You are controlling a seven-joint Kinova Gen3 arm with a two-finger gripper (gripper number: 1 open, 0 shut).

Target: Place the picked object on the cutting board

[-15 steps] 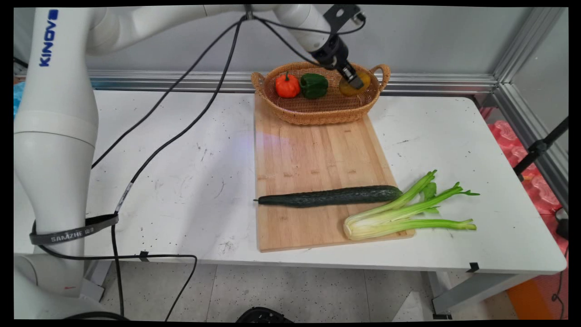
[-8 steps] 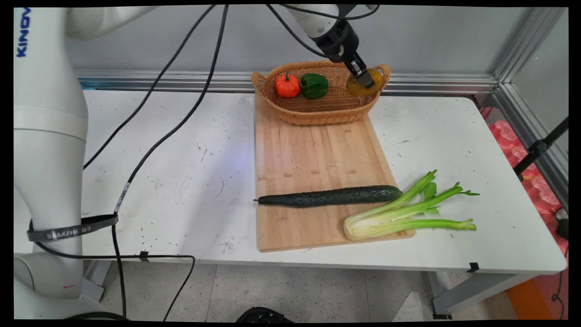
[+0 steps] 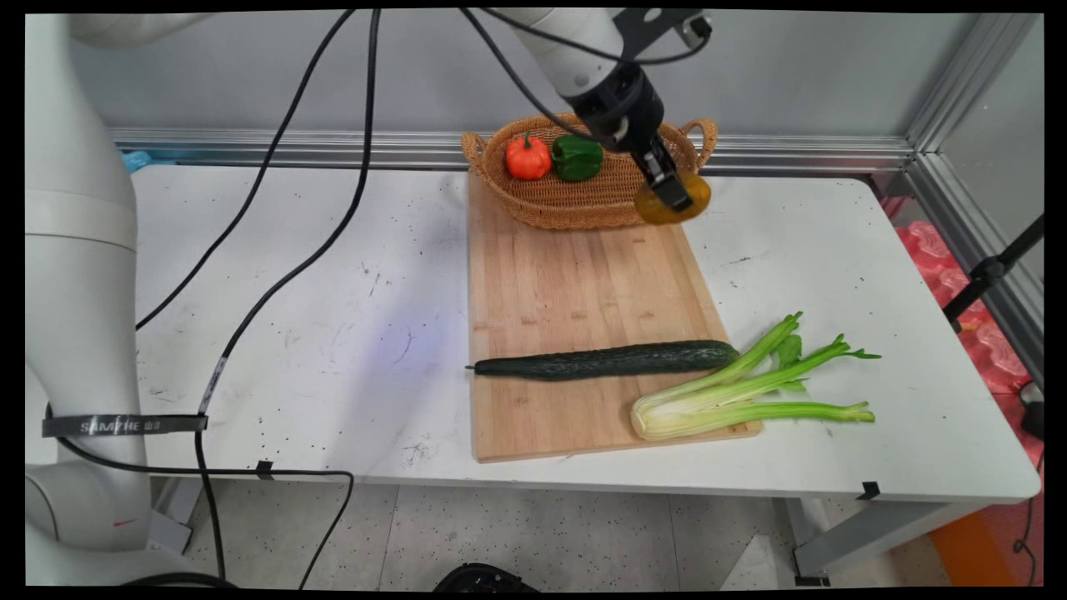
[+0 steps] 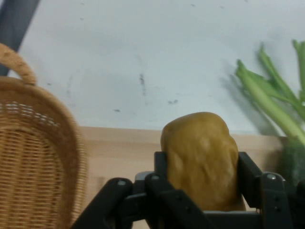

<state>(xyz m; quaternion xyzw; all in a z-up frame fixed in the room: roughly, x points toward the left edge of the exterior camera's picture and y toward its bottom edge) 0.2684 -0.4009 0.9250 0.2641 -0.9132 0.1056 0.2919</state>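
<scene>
Gripper [image 3: 672, 193] jaws clamped on yellow bell pepper [image 3: 667, 204] (pinched across its sides, so it hangs clear), above cutting board [image 3: 575, 283] edge beside wicker basket [image 3: 575, 204], off the tabletop [image 3: 333, 292].

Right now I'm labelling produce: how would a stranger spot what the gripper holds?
Find the wicker basket at the cutting board's far end. At its right corner the gripper holds a yellow-brown potato in the air, the only vegetable resting on nothing.

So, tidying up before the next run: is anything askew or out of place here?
Only slightly: the pale green celery bunch lies half off the wooden cutting board, its stalks over the white table. Nothing is spilled or damaged.
</scene>
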